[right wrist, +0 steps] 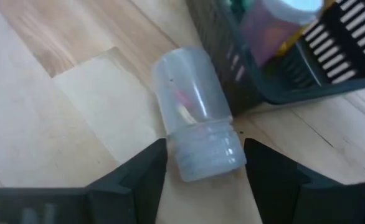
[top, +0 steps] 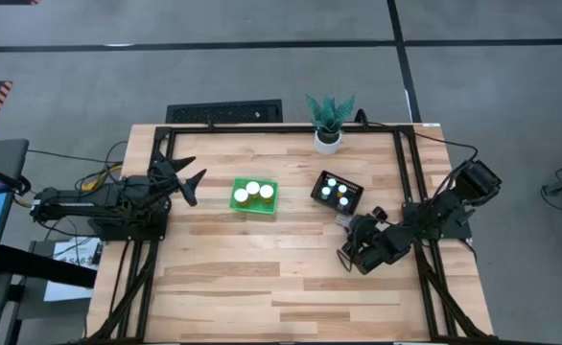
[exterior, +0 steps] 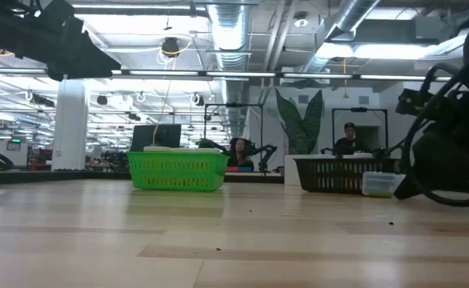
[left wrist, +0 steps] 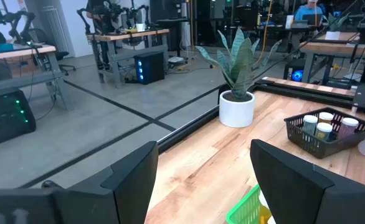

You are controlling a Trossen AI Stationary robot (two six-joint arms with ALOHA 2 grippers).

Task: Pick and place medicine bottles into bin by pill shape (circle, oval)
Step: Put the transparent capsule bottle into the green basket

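Note:
A clear medicine bottle (right wrist: 195, 118) lies on its side on the table against the black tray (right wrist: 276, 81); it also shows in the high view (top: 342, 220) and the low view (exterior: 378, 184). My right gripper (right wrist: 204, 155) is open, with one finger on each side of the bottle's cap end (right wrist: 208, 158); it also shows in the high view (top: 351, 232). The black tray (top: 354, 203) holds several white-capped bottles. The green tray (top: 254, 209) holds three. My left gripper (top: 189, 181) is open and empty, left of the green tray. My right gripper's fingers (right wrist: 146, 171) stand close beside the lying bottle's cap end (right wrist: 189, 168), one on each side, coming along the bottle low over the table. I cannot tell whether they touch it. The bottle lies on the wood.
A white pot with a green plant (top: 328, 137) stands at the table's far edge, behind the black tray. A dark frame rail (top: 410, 192) runs along the table's right side. Bare wood lies toward the near edge (top: 262, 287).

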